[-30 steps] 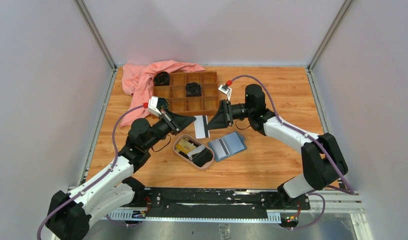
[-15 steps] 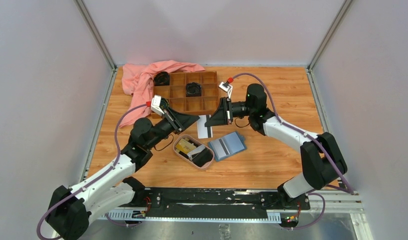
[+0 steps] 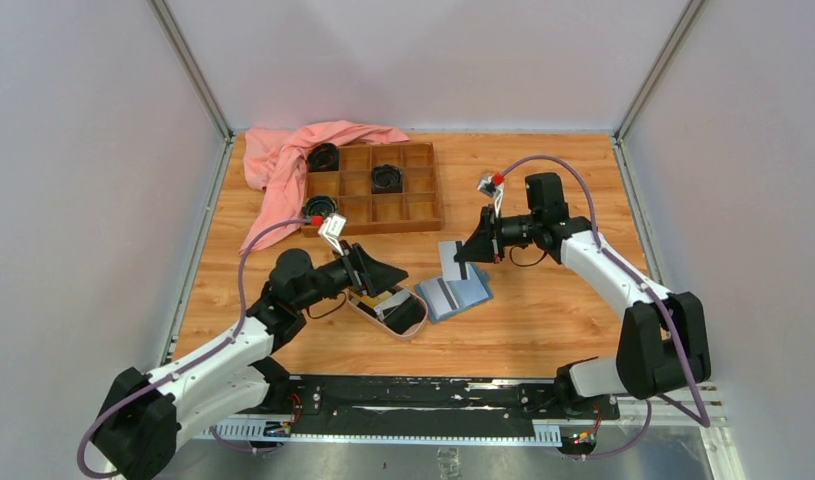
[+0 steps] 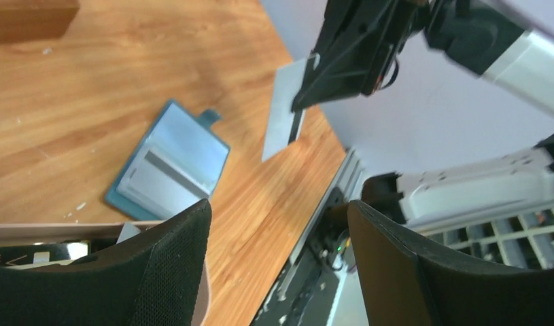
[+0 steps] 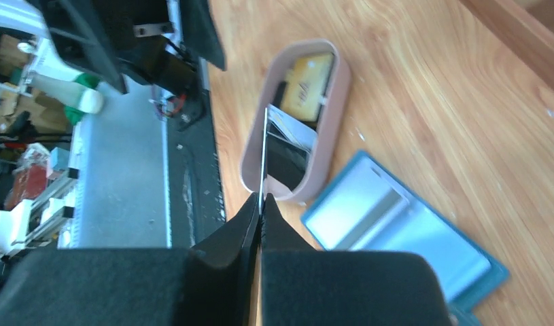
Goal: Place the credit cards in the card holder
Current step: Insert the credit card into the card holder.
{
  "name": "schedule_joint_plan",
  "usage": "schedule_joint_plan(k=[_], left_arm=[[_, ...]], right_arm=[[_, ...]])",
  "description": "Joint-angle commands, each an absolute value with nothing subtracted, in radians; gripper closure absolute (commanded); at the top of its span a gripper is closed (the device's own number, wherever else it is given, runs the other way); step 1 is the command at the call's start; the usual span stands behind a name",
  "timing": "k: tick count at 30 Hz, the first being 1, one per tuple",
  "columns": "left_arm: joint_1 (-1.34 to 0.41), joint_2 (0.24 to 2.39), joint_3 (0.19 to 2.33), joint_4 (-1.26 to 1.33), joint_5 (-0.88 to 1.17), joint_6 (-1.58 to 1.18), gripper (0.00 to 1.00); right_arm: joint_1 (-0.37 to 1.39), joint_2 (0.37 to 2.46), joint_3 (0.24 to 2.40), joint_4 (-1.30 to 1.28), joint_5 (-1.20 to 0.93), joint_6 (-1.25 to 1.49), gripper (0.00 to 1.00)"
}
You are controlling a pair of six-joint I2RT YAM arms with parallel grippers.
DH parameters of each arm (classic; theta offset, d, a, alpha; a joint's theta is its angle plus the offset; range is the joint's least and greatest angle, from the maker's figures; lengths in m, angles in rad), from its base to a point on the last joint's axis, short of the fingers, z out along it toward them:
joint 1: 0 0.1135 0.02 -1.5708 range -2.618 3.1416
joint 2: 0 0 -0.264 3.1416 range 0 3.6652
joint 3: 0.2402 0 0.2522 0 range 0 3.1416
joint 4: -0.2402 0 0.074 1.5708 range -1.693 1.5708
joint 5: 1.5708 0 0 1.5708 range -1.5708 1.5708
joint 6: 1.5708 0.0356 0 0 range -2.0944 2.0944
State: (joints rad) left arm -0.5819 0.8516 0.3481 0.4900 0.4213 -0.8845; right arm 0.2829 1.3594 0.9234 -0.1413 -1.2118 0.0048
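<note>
A wooden compartment tray sits at the back of the bench, black round pieces in three cells — a pink cloth overlaps its left corner. Nearer lies a pink oval dish.

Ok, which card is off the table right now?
The pale grey striped card: the right gripper holds it in the air; the yellow card and black card lie in the pink dish.

Left arm: stretched low from its base, elbow bent, wrist aimed right.
Left gripper: fingers spread wide, nothing between.
Right arm: reaching inward, wrist aimed left and down.
Right gripper: pads pinched on grey-white card, apparently lifted clear of table.
</note>
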Motion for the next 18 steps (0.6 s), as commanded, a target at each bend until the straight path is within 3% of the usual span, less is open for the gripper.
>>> schedule_joint_plan(k=[1,13,18], left_arm=[[-0.649,0.921,0.35,0.494,0.464,-0.761,0.25],[-0.79,1.252,0.495,0.494,0.308,-0.667,0.46],[-0.79,1.308,0.533,0.497,0.297,-0.685,0.42]], right_arm=[[0.228,1.422,0.926,-0.393,-1.062,-0.222,1.0],[0.212,1.651,1.018,-0.482,-0.967,-0.289,1.0],[0.172,1.674,1.068,-0.6,-1.182,-0.393,1.0]])
